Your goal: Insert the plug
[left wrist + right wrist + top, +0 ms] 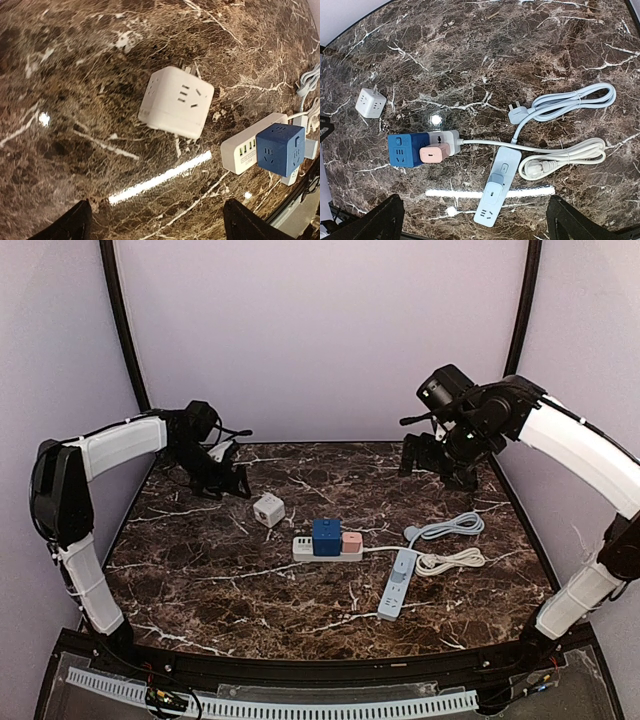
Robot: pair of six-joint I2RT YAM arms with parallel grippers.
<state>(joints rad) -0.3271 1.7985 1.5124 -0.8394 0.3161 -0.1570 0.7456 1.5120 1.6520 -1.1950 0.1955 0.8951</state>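
Two wide, empty pincers: your left gripper (159, 227), right gripper (476, 222). Centre left over white cube adapter (176, 102); clamp flat sides, keep prongs (190, 70) clear for power strip (239, 152).

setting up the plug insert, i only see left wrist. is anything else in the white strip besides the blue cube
Observer: Yes, a pink adapter sits in the white strip right beside the blue cube.
Operator: where does the strip's cord end
Observer: Its white cord lies coiled on the table, plug end loose.
Operator: and the right arm
Observer: The right arm hangs over the table's far right part, jaws open and empty.
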